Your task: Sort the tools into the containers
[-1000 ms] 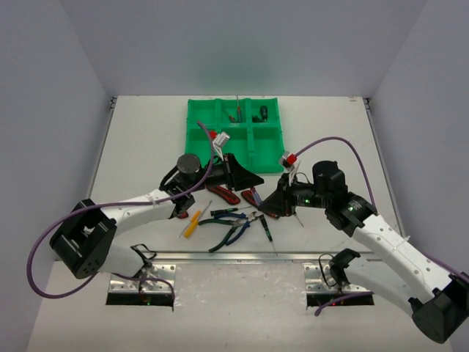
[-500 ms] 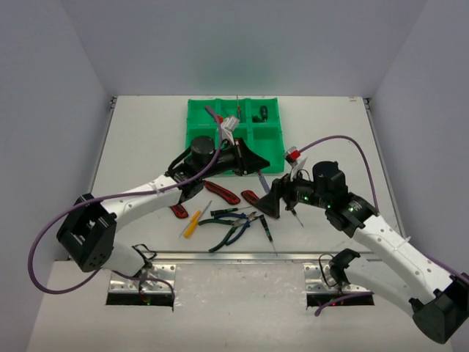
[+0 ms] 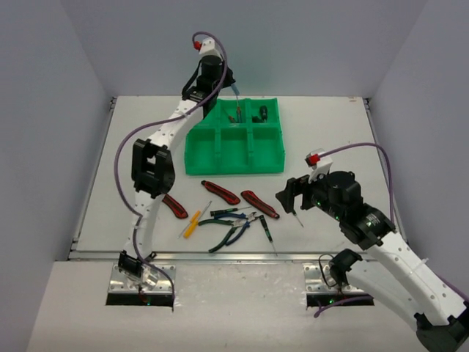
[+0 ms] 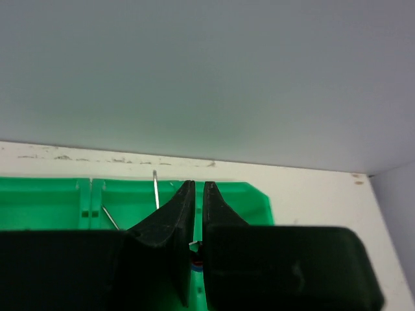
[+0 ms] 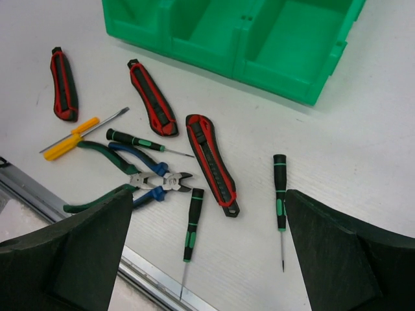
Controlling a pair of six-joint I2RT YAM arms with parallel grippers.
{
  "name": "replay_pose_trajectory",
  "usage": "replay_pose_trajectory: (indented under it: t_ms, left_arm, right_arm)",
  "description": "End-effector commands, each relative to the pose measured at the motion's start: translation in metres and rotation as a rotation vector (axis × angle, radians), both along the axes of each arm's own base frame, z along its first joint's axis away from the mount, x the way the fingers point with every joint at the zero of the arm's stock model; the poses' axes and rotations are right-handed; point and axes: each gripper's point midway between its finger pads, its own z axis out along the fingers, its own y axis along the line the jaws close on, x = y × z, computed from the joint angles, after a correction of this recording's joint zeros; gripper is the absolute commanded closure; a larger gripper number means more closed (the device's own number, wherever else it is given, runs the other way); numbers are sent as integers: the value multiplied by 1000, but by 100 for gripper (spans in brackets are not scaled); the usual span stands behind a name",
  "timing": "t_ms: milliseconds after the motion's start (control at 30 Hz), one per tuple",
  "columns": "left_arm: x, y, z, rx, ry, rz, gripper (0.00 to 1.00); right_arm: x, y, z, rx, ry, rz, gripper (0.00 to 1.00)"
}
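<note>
Tools (image 3: 233,218) clustered before green tray (image 3: 234,171); open table (image 3: 330,139) at right

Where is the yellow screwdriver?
In the top view the yellow screwdriver lies on the table, between the leftmost red knife and the pliers, nearer than the green tray.
</note>
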Motion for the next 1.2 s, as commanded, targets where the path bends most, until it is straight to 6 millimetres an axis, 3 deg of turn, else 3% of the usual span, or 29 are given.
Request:
replay_pose_trajectory:
  t_ms: [0,133,200,233,367,633,733,800,867,933,1000,1033,1067,1100,1133,1167]
  left_arm:
    - [31,11,-35,88,-10,-31,100]
    - [44,13,-53,28,-19,-58,100]
    - [49,6,-73,12,5,-97,100]
    - [49,5,-70,9,0,-98,100]
    - [35,-8,-86,-26,55,-163,100]
    - [19,-19,-86,-59,132,-208,95]
    - [14,-19,-88,-60,165,-212,86]
    - [10,-20,-85,-62,178,-223,72]
    - [6,-24,-75,-66,171,-245,60]
    - [0,-25,-52,-62,142,-252,41]
    - [-8,-26,-17,-49,86,-249,31]
    - [-10,-28,-11,-49,77,-251,29]
    - [-18,-26,27,-50,16,-249,25]
    - [-21,-27,35,-51,1,-251,21]
    - [-30,-25,63,-52,-46,-251,5]
    - [-38,-23,87,-57,-84,-249,0]
  right_arm:
    - [-3,-9,4,-18,-45,-12,1]
    - [-5,-9,2,-23,-38,-2,1]
    - [-6,-9,3,-22,-41,5,1]
    - [-6,-9,3,-22,-41,5,1]
    - [-4,-9,0,-35,-33,2,1]
    - [-5,-5,-7,-34,-4,15,1]
    - [-6,-5,-9,-30,1,14,1]
    - [-6,-4,-8,-26,2,17,1]
    - [-7,-4,-9,-25,4,19,1]
    - [-7,-3,-11,-25,12,22,1]
    - [-8,-2,-13,-22,21,27,1]
    - [-8,-2,-14,-23,26,28,1]
    - [-8,-1,-14,-22,28,29,1]
    - [-8,-1,-15,-23,29,29,1]
    - [-7,-1,-16,-25,30,27,1]
    - [-6,-1,-18,-28,35,23,1]
